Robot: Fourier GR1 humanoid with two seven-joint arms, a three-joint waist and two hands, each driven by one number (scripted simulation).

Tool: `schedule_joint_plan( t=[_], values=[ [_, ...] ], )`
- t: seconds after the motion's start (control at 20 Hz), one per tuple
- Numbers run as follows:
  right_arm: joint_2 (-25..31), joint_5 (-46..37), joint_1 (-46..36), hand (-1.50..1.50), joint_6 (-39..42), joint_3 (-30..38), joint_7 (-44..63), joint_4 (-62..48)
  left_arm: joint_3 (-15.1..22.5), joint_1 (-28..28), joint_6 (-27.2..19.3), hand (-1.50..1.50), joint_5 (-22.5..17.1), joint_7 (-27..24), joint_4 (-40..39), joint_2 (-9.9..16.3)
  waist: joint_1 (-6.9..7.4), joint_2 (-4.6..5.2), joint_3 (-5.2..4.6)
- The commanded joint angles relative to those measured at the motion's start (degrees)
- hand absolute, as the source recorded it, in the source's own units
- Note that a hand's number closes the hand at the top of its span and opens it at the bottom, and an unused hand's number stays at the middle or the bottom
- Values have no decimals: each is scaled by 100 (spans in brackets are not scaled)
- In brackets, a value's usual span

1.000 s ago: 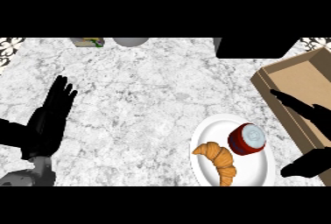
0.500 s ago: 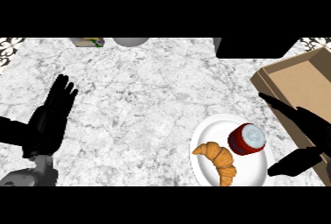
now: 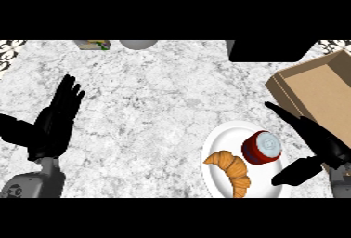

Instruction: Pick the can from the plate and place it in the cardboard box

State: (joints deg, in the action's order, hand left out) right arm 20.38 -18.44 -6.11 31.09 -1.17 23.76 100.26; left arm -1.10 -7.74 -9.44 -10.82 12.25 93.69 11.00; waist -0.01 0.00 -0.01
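Since a second ago your right hand [image 3: 321, 148] has slid in toward the plate [image 3: 218, 139], thumb now by its lower right rim. It's spread wide, holding nothing. Can [image 3: 261, 148] sits untouched on the plate's right side, croissant [image 3: 232, 170] just beside it. Bring fingers behind the can and thumb in front, stay off the croissant, then close. Cardboard box [image 3: 322, 90] is near, up right. Left hand [image 3: 55, 122] rests open at left.
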Motion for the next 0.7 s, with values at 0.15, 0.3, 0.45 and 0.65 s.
schedule_joint_plan(
  t=[0.15, 0.3, 0.45, 0.65],
  values=[
    [-94, -162, -193, -150, 293, 214, -368, -468, 29, 366, 159, 0, 194, -177, 234, -235, 8, -1, 1],
    [-257, -413, 188, -150, 150, 74, -549, -305, 41, 415, 80, 0, 320, -148, 226, -333, -1, -3, 1],
    [-317, -515, -178, -150, 189, 158, -519, -587, -175, 529, 238, 0, 183, 87, 654, -198, 13, -3, 1],
    [-382, -665, -501, -150, 205, 161, -558, -1128, -326, 36, 304, 0, 140, 285, 227, -123, 15, 2, 1]
  ],
)
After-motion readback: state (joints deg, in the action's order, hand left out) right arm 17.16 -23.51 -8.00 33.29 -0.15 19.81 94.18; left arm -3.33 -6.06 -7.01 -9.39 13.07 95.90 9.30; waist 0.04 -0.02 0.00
